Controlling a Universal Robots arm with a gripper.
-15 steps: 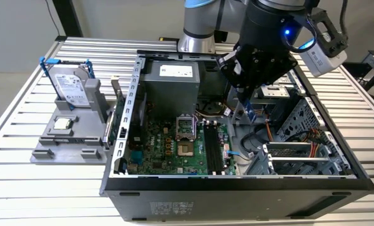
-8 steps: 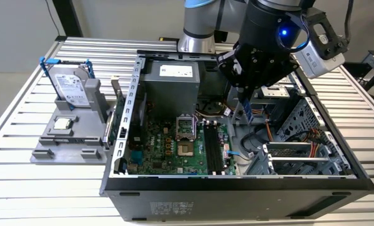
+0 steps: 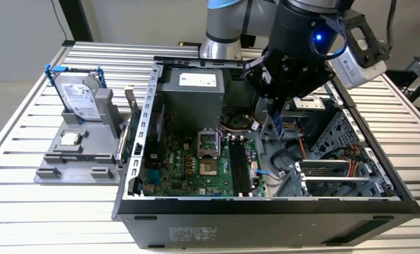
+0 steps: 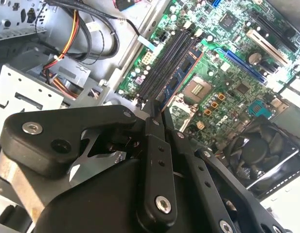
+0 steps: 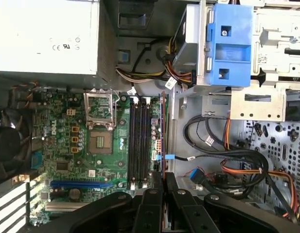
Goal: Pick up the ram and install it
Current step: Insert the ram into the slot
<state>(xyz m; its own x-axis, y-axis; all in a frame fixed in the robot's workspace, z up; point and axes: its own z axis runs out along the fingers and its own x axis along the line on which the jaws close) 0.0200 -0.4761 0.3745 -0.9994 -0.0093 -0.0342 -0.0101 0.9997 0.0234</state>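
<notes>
Tool [image 5: 163,178] grips the ram [image 5: 163,131] over memory slots [image 5: 138,141], with cables [image 5: 222,160] just beside.

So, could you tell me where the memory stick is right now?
In the first wrist view the memory stick is gripped in the pincer, edge-on beside the black memory slots of the motherboard.

Little legible anywhere. White label [image 3: 197,79] on top of grey power supply [image 3: 189,100]: print too small to read. Label [image 3: 79,98] on hard drive [image 3: 90,114] face: unreadable. Pale sticker [image 3: 192,233] on black case front [image 3: 266,225]: unreadable. Small printed marks [image 5: 67,46] on power supply in first wrist view: CE and UL marks.
</notes>
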